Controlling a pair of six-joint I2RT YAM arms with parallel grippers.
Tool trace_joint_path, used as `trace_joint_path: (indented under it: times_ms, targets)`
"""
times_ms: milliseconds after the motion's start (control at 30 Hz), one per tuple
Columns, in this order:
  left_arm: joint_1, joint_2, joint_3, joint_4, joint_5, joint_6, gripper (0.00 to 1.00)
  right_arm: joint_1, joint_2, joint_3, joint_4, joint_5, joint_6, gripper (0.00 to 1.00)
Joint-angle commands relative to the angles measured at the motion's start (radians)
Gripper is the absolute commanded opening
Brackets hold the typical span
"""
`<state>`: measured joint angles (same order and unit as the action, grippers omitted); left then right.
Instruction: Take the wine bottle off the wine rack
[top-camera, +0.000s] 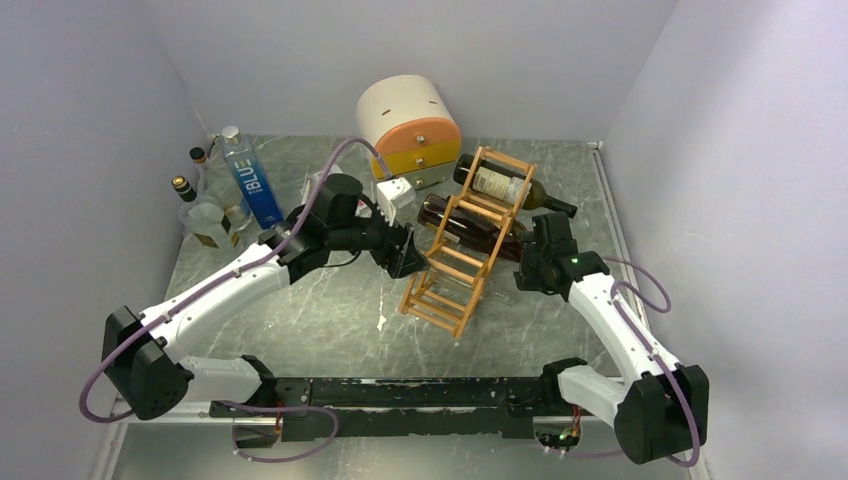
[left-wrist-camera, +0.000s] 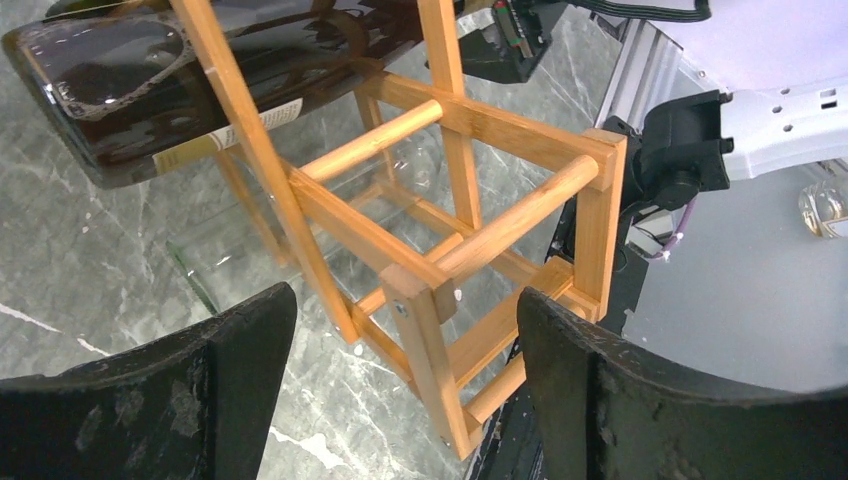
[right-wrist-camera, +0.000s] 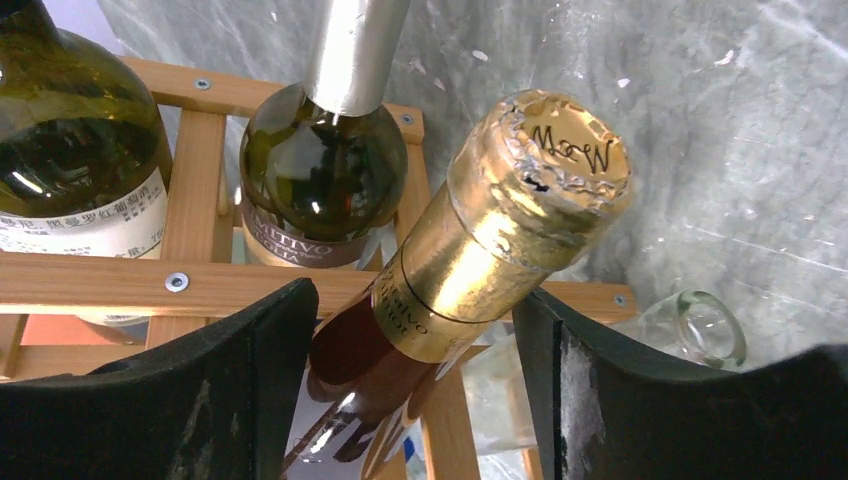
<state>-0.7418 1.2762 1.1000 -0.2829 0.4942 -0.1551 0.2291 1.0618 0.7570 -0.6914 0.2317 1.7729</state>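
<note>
The tan wooden wine rack (top-camera: 462, 250) stands mid-table, leaning, with bottles lying in its tiers. A dark wine bottle (top-camera: 465, 226) with a gold-foil neck (right-wrist-camera: 500, 220) lies in a middle tier, its neck pointing right. My right gripper (right-wrist-camera: 412, 300) is open around that neck, close on the right, with a slim gap on the left. My left gripper (left-wrist-camera: 405, 295) is open at the rack's left side. A lower corner post (left-wrist-camera: 430, 350) of the rack stands between its fingers with room on both sides. The bottle's dark base (left-wrist-camera: 120, 90) shows above.
Two more green bottles (right-wrist-camera: 320, 170) (right-wrist-camera: 70, 130) lie in the rack. A clear glass bottle (right-wrist-camera: 700, 325) lies on the table beneath it. A round cream-and-orange drawer box (top-camera: 410, 125) stands behind. A blue bottle (top-camera: 250, 180) and small bottles (top-camera: 205, 215) stand at the back left.
</note>
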Motion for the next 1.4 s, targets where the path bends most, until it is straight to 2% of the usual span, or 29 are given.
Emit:
trace_joint_path:
  times_ms: [0, 133, 233, 533, 667, 833, 1000, 1133, 1367]
  targets:
    - [-0.038, 0.000, -0.004, 0.012, -0.041, 0.024, 0.85, 0.018, -0.007, -0.032, 0.053, 0.044, 0.103, 0.72]
    - [-0.072, 0.010, -0.010, 0.015, -0.065, 0.023, 0.84, 0.016, -0.022, -0.042, 0.037, 0.081, 0.153, 0.53]
    - [-0.088, 0.020, -0.020, 0.028, -0.078, 0.007, 0.80, 0.017, -0.067, -0.077, 0.042, 0.103, 0.192, 0.46]
    - [-0.115, 0.059, -0.022, 0.016, -0.196, -0.020, 0.61, 0.016, -0.286, -0.238, 0.082, 0.176, 0.286, 0.01]
    - [-0.120, 0.064, -0.022, 0.007, -0.252, -0.024, 0.54, 0.015, -0.374, -0.272, 0.032, 0.217, 0.332, 0.00]
    - [-0.123, 0.064, -0.032, 0.015, -0.283, -0.039, 0.42, 0.015, -0.500, -0.370, 0.076, 0.199, 0.345, 0.00]
    - [-0.133, 0.078, -0.032, 0.013, -0.297, -0.041, 0.44, 0.014, -0.568, -0.424, 0.097, 0.195, 0.314, 0.00]
    - [-0.165, 0.093, -0.020, -0.012, -0.351, -0.039, 0.46, 0.009, -0.521, -0.449, 0.216, 0.152, 0.263, 0.00]
    - [-0.248, 0.070, -0.030, -0.023, -0.610, -0.125, 0.23, 0.002, -0.352, -0.351, 0.282, 0.103, 0.136, 0.00]
